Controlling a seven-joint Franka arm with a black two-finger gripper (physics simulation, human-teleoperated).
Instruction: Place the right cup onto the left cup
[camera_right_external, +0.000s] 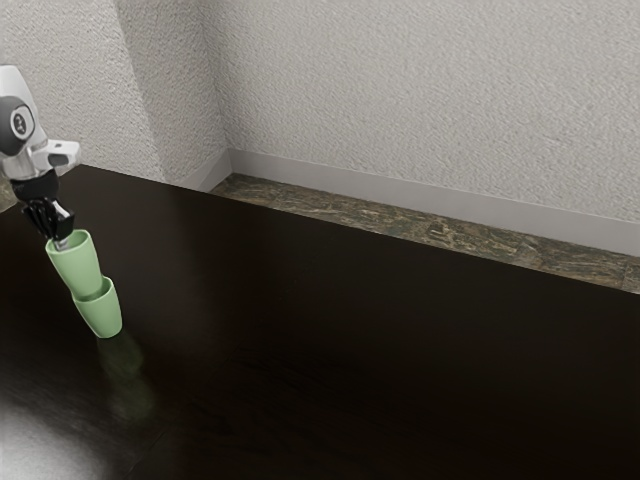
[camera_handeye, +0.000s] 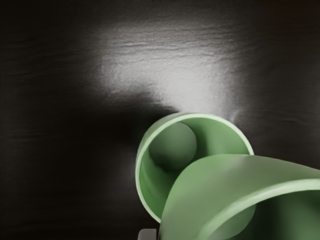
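Observation:
My gripper (camera_right_external: 61, 240) is at the rim of the upper green cup (camera_right_external: 77, 268), shut on its wall, with a fingertip inside the opening. This cup is raised and slightly tilted, its base overlapping the mouth of the lower green cup (camera_right_external: 103, 314), which stands on the table. In the wrist view the held cup (camera_handeye: 210, 185) covers one side of the standing cup's opening, whose inner floor (camera_handeye: 173, 146) shows beside it. A grey bit of my gripper (camera_handeye: 148, 234) appears next to the held cup. Whether the cups touch is unclear.
The dark glossy table (camera_right_external: 350, 340) extends toward the exterior view's right, with reflections near the cups. Beyond its far edge are the patterned floor (camera_right_external: 440, 235) and pale textured walls (camera_right_external: 420, 90).

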